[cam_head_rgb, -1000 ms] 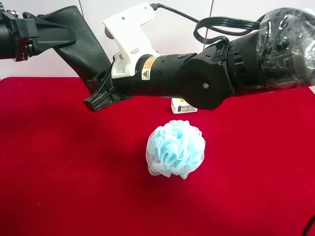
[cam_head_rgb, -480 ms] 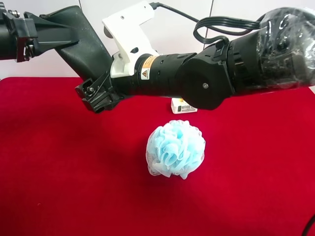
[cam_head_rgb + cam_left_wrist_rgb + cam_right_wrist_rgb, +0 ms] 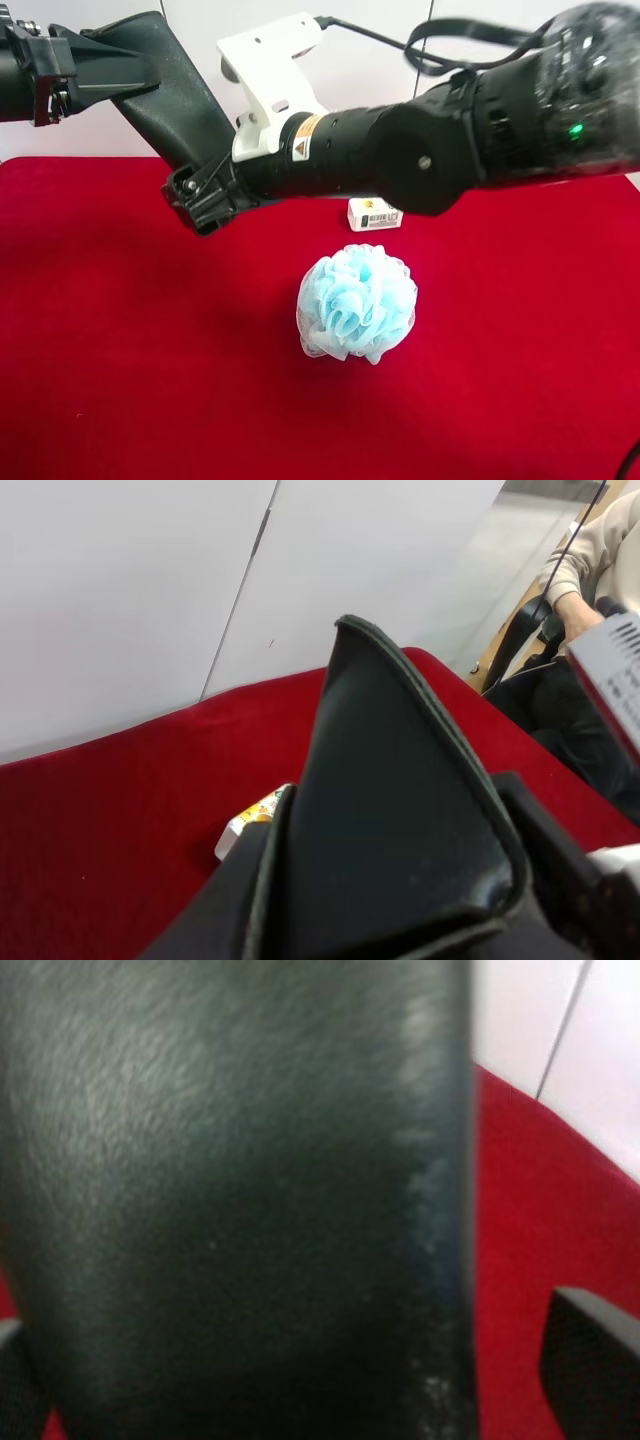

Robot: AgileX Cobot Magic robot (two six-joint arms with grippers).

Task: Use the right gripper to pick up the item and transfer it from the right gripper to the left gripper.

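The item, a flat dark grey-black case (image 3: 175,95), hangs tilted in the air above the red table's far left. The left gripper (image 3: 120,65), on the arm at the exterior high view's left, is shut on its upper end. In the left wrist view the case (image 3: 390,780) sits wedged between that gripper's (image 3: 390,880) black fingers. The right gripper (image 3: 200,195), on the bulky arm with white bracket, is at the case's lower end with its fingers spread. In the right wrist view the case (image 3: 230,1200) fills the frame between the right gripper's (image 3: 300,1370) separated fingertips (image 3: 590,1360).
A light-blue mesh pouf (image 3: 356,303) rests mid-table on the red cloth (image 3: 120,350). A small white-and-yellow box (image 3: 373,214) lies behind it, partly under the right arm; it also shows in the left wrist view (image 3: 250,825). A white wall stands behind.
The right gripper's fingers, shut on the case's lower end a second ago, have opened. The right arm has shifted slightly. The left gripper and case have stayed put.
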